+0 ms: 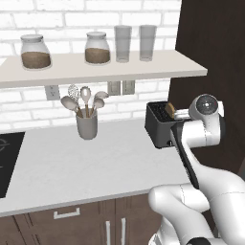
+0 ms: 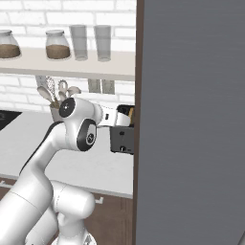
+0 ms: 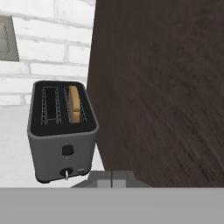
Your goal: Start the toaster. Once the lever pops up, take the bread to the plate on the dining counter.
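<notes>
You have the white counter (image 1: 72, 162) running under the brick wall, with the toaster (image 3: 61, 131) at its right end, right beside the dark cabinet wall (image 3: 162, 87). The bread (image 3: 75, 103) stands in the toaster's right slot. Your claw (image 3: 111, 178) is closed on nothing, near the toaster's front face and lever (image 3: 66, 174).

The arm (image 1: 201, 139) reaches forward, wrist level, jaws apparently closed with nothing between.
</notes>
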Controlling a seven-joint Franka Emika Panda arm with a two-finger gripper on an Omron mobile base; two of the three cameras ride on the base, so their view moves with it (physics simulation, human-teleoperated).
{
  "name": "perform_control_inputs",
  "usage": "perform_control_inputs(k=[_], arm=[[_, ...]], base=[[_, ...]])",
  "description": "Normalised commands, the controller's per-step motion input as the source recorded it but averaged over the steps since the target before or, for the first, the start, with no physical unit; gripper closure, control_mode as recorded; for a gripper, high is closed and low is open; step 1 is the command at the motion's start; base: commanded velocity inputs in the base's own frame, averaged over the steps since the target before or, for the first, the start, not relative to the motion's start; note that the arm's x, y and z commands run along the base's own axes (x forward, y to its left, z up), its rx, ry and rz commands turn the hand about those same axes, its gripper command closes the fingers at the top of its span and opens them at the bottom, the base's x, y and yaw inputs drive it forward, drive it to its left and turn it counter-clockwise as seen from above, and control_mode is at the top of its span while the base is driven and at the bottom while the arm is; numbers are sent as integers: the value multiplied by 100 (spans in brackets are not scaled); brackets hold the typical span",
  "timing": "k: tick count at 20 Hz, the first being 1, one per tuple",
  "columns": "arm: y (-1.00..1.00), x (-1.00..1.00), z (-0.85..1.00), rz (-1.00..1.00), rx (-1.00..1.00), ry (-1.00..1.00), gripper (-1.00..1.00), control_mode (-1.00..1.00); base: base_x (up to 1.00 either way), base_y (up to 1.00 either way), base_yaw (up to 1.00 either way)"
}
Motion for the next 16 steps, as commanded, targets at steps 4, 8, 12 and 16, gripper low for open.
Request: perform_control_inputs(k=[4,8,12,16], arm=[[0,0,0,0,0,0,100,-100],[0,0,0,0,0,0,100,-100],[0,0,0,0,0,0,100,-100],[0,0,0,0,0,0,100,-100]], base=[[0,0,0],[0,0,0],[0,0,0],[0,0,0]])
